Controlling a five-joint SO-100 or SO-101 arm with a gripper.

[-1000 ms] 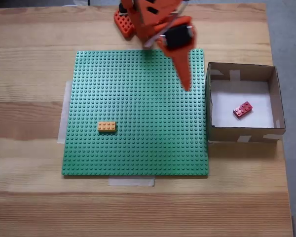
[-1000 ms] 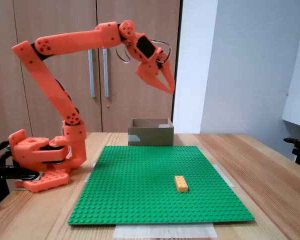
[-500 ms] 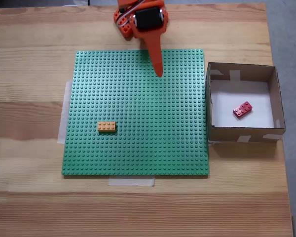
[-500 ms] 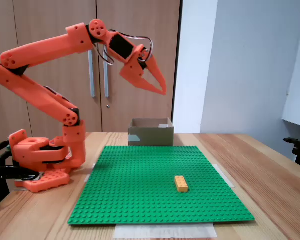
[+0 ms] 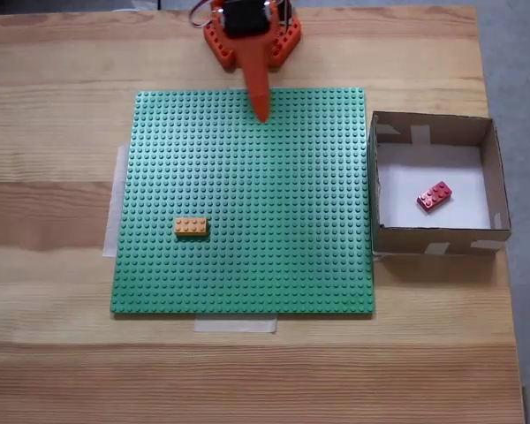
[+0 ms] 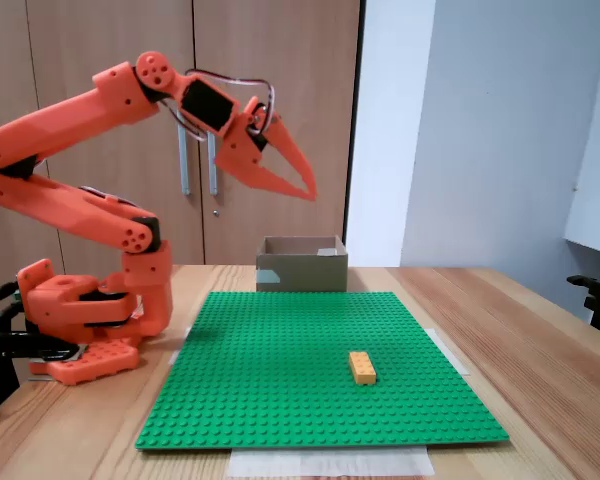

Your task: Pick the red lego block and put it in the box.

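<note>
Since the red lego block [image 5: 434, 195] already lies on the white floor of the box [image 5: 431, 127], well apart from the walls, the drop looks done and the step in hand reads as retreat to rest. Hand [image 5: 261, 113] [image 6: 302, 192] is high over the far edge of the green baseplate [image 5: 243, 256], near the arm base [image 5: 287, 44], carrying nothing; fingers look nearly pressed together at the tips, though the side fixed view is too coarse to be sure. To do it well: fold back smooth, stay high, don't swing over the box or clip its rim. Orange-yellow brick [image 5: 192, 227] sits on the baseplate, untouched, leave it. Tabletop [image 5: 53, 353] otherwise fine
</note>
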